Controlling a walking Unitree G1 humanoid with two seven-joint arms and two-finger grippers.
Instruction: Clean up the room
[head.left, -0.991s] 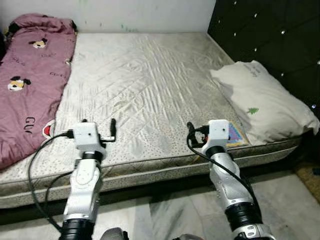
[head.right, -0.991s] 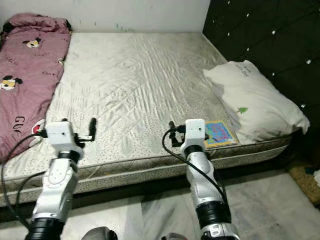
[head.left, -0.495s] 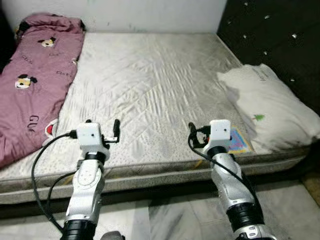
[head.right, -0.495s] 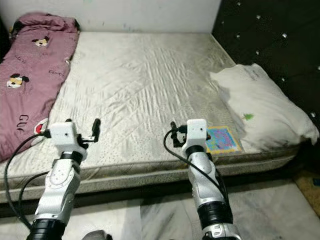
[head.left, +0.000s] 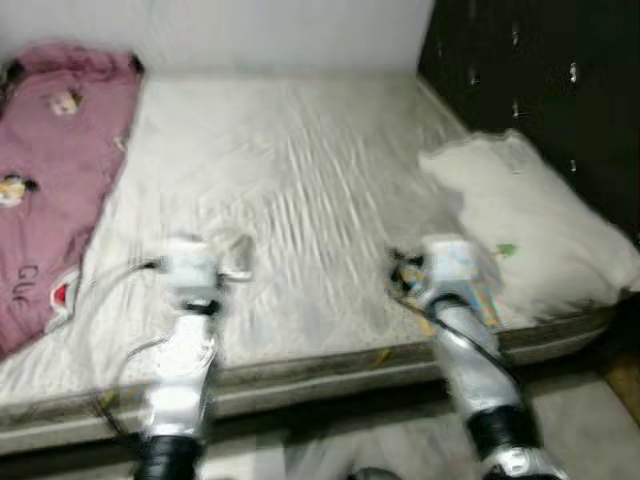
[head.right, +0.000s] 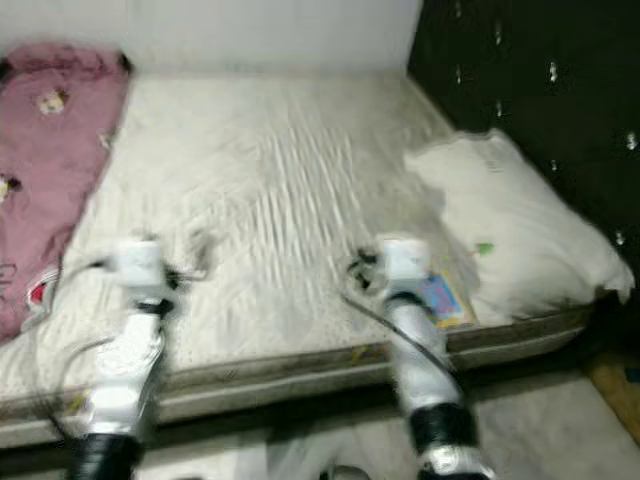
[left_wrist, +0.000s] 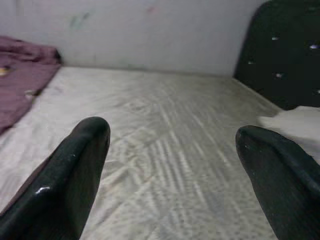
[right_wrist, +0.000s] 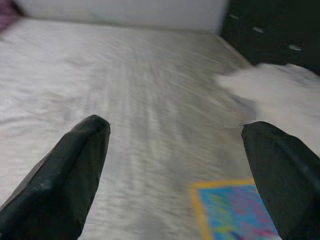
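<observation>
The head views are blurring with motion; a bed (head.left: 300, 200) with a pale quilted mattress is lying before the robot, a white wall behind it and a dark tufted headboard (head.left: 530, 90) along its right side; a maroon blanket (head.left: 50, 180) with cartoon prints is lying along the bed's left side, and a white pillow (head.left: 530, 230) is resting at the right, against the headboard; a colourful flat book (head.right: 440, 297) with a blue face and yellow border is lying on the mattress just beside the pillow's near edge, close to the bed's front edge. The left claw (left_wrist: 172, 165) is hovering over the front part of the mattress with its two black fingers (left_wrist: 75, 175) spread wide apart, gripping nothing; the right claw (right_wrist: 175, 170) is hovering over the mattress near the book, its fingers (right_wrist: 70, 170) likewise parted wide and empty; in the right wrist view the book (right_wrist: 235, 210) is lying between and beyond the fingers, nearer the one on the pillow's side; both silver arms are reaching forward from the pale tiled floor (head.left: 590, 420) side of the bed.
</observation>
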